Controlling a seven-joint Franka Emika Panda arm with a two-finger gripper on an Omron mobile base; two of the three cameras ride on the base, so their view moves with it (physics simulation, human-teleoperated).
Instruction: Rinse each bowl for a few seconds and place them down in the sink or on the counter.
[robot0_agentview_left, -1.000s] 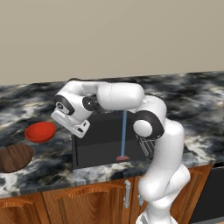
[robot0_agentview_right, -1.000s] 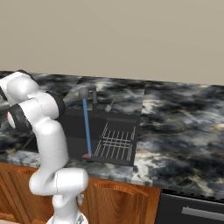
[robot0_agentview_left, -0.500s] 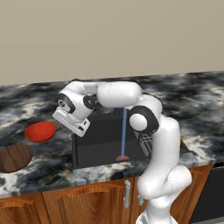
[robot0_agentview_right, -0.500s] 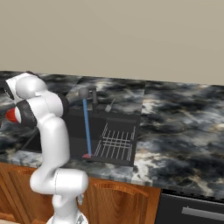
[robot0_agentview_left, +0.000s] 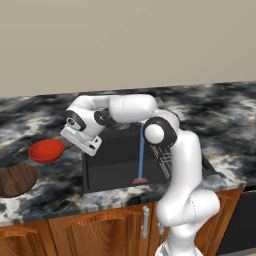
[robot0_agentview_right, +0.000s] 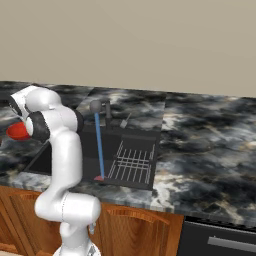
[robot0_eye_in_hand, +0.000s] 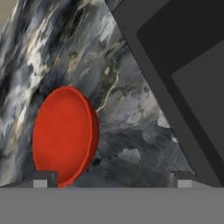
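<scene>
The red bowl (robot0_agentview_left: 46, 150) sits upright on the counter (robot0_agentview_left: 60, 172) left of the sink (robot0_agentview_left: 117, 167). In the hand view the red bowl (robot0_eye_in_hand: 63, 135) lies just ahead of my left fingertip (robot0_eye_in_hand: 43, 179). My gripper (robot0_eye_in_hand: 113, 180) is open and holds nothing. It hovers over the stone between the bowl and the sink edge (robot0_eye_in_hand: 175, 87). The hand (robot0_agentview_left: 81, 139) hangs just right of the bowl. The brown wooden bowl (robot0_agentview_left: 17, 180) rests nearer the counter's front left. The red bowl (robot0_agentview_right: 17, 131) peeks out behind the arm.
A thin blue stream (robot0_agentview_left: 141, 155) falls from the grey faucet (robot0_agentview_right: 96, 106) to the sink floor. A wire rack (robot0_agentview_right: 131, 162) lies in the sink's right half. My arm arches over the basin. Wooden cabinets (robot0_agentview_left: 100, 225) stand below the counter edge.
The arm's elbow has swung a little to the left over the sink. The hand has barely moved, staying beside the red bowl. The jaws stay open.
</scene>
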